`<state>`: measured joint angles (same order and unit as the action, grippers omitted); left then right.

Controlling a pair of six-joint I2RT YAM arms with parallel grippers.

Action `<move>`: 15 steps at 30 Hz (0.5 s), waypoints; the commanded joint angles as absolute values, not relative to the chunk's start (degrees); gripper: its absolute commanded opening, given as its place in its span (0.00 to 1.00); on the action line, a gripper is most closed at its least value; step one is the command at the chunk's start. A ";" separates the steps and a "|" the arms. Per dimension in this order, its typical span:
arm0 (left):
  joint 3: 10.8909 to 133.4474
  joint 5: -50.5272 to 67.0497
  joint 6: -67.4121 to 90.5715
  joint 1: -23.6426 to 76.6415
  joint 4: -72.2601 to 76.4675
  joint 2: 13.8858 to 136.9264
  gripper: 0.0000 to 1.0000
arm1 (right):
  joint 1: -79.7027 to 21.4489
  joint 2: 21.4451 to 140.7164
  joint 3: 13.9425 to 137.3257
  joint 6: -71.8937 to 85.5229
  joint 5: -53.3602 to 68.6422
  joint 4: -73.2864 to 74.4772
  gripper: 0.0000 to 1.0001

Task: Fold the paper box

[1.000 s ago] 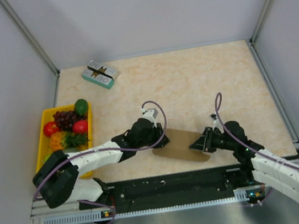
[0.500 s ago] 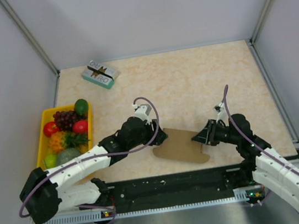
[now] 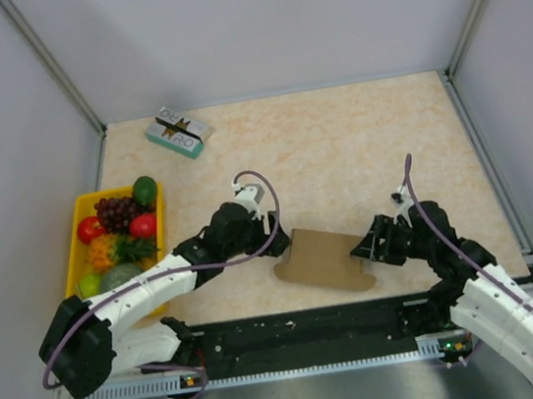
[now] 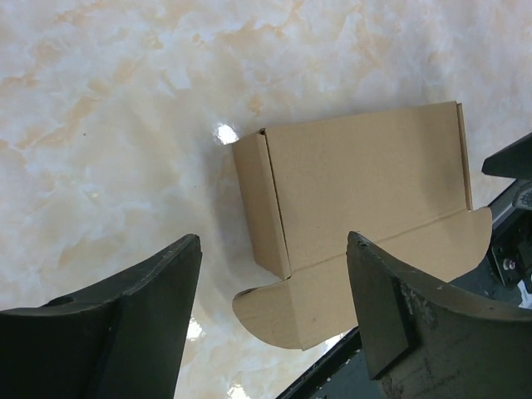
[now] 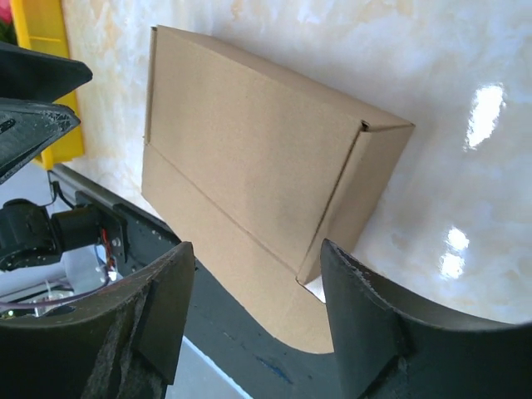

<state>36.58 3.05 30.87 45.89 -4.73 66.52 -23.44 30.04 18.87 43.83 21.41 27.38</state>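
The paper box (image 3: 323,259) was seen lying on the marbled table (image 3: 339,150), close to its near edge. It was folded into a shallow closed shape, with a rounded flap spread flat toward the arm bases. It was flanked by the left gripper (image 3: 278,241) and the right gripper (image 3: 364,253). Both jaws were held wide apart, and nothing was clamped in either.
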 commanded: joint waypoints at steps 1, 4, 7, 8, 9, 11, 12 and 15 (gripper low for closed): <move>35.42 8.96 30.14 45.61 2.54 70.12 0.75 | -23.03 29.18 22.14 42.54 18.02 33.48 0.63; 36.73 12.73 31.19 45.61 2.63 73.55 0.73 | -22.94 28.30 22.06 43.24 14.68 35.77 0.64; 35.69 14.23 32.78 45.62 5.17 75.67 0.73 | -22.94 31.19 19.96 43.77 16.08 33.32 0.64; 35.34 14.50 33.13 45.62 6.06 75.76 0.73 | -23.11 31.72 19.26 43.77 17.74 32.09 0.64; 34.46 14.68 34.00 45.62 6.59 75.94 0.73 | -23.72 32.16 18.64 43.77 18.10 29.21 0.64; 33.58 15.20 34.63 45.53 7.99 75.85 0.73 | -24.69 32.69 16.71 43.77 18.54 26.12 0.63; 32.79 15.29 35.32 45.53 8.26 75.68 0.73 | -25.13 33.13 16.35 43.68 18.46 25.23 0.63; 31.65 15.82 36.21 45.62 8.88 75.50 0.73 | -26.45 35.94 16.00 43.77 17.84 21.46 0.62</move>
